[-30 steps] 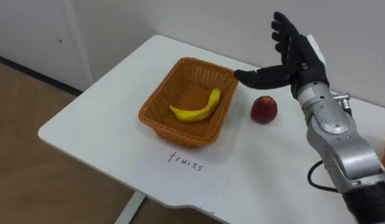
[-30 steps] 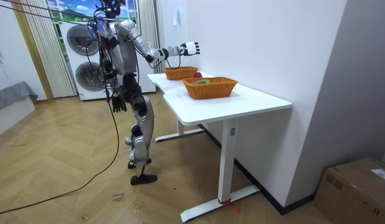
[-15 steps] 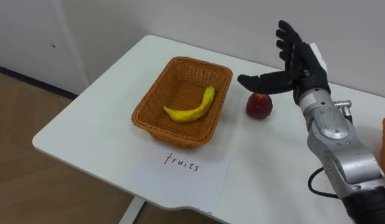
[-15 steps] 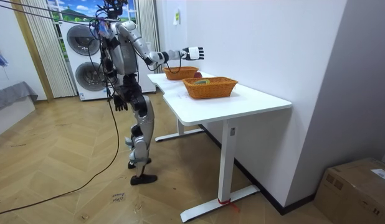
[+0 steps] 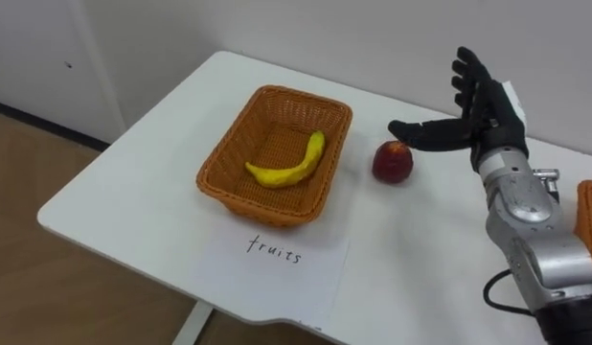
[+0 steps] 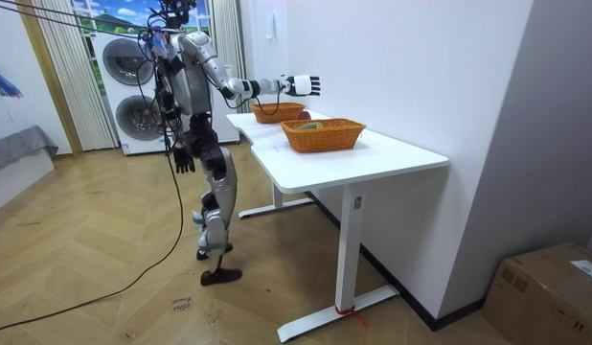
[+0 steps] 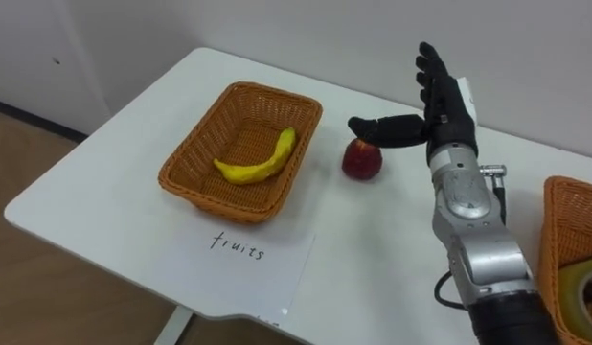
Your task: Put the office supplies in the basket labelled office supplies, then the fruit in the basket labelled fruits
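Note:
A brown wicker basket point(image 5: 217, 178) stands on the white table point(image 5: 133, 196) with a yellow banana point(image 5: 287, 169) lying in it. A red apple point(image 5: 393, 161) sits on the table just right of the basket. My right hand point(image 5: 486, 113) hovers open, fingers level toward the wall and thumb stretched left, a little above and to the right of the apple, holding nothing. In the room view my left hand point(image 6: 184, 159) hangs by my hip as I stand at the table's end.
A paper sheet with handwriting point(image 5: 277, 259) lies in front of the basket at the table's near edge. A second wicker basket point(image 7: 562, 220) at the far right holds a tape roll point(image 7: 589, 286). A wall runs close behind the table.
My right hand has swung right, from above and just right of the apple to farther right of it, still open. The eye view shifted slightly. Basket, banana and apple stayed put.

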`<state>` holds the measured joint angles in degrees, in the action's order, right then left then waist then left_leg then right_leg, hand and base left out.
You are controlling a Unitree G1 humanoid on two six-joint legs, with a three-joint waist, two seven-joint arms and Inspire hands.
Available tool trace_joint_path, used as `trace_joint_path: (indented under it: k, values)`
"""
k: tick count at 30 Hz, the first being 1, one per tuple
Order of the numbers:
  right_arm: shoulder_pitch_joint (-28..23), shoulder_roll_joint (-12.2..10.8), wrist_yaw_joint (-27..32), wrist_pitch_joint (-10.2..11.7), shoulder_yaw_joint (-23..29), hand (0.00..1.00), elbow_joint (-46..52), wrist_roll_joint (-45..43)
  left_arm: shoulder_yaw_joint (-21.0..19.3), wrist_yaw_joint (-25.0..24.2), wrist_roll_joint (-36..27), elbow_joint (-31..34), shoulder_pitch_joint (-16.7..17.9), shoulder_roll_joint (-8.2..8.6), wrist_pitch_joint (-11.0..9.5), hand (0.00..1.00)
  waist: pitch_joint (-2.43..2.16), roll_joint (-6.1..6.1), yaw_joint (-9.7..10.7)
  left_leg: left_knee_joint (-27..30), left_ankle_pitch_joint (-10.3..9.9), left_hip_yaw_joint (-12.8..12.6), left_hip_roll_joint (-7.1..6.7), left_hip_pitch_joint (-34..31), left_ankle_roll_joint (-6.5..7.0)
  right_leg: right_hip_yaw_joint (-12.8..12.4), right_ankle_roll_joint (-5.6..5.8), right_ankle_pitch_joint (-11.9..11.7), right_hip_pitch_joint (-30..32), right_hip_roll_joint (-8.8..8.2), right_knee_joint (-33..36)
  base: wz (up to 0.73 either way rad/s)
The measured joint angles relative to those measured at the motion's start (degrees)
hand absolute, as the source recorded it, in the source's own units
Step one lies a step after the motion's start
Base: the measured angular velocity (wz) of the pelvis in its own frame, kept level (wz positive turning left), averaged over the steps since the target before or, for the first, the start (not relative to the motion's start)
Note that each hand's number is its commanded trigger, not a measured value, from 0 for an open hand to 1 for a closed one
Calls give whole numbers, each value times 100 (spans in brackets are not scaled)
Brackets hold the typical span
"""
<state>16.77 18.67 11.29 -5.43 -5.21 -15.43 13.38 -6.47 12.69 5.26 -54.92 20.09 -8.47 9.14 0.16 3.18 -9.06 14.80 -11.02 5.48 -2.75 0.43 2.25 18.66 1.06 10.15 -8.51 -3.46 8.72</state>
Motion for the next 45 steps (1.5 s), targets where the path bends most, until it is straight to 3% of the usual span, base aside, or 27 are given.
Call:
trace_joint_path:
  k: [4,8,19,45]
  values:
    - [6,2,-9,-1,1,0,-242,-21,5,-4,2,25,-53,4,8,0,-17,-47,2,28,2,-6,3,-189,-1,1,-5,-3,221,-11,112,0]
    - [14,2,-24,-1,0,0,-337,-22,6,15,0,59,-67,7,15,0,3,-105,2,2,9,-29,7,-280,6,5,-5,-3,350,-22,141,-2]
    - [69,5,-113,36,-1,0,-633,35,249,20,-8,-31,-324,11,-39,0,38,-67,-53,-49,15,-35,14,-301,17,12,0,0,420,-47,190,0]
    - [255,-5,-272,55,-52,0,-1109,127,570,-123,-48,-81,-339,-17,-48,0,34,-49,-69,-20,29,-56,13,-370,24,3,0,0,484,-54,201,0]
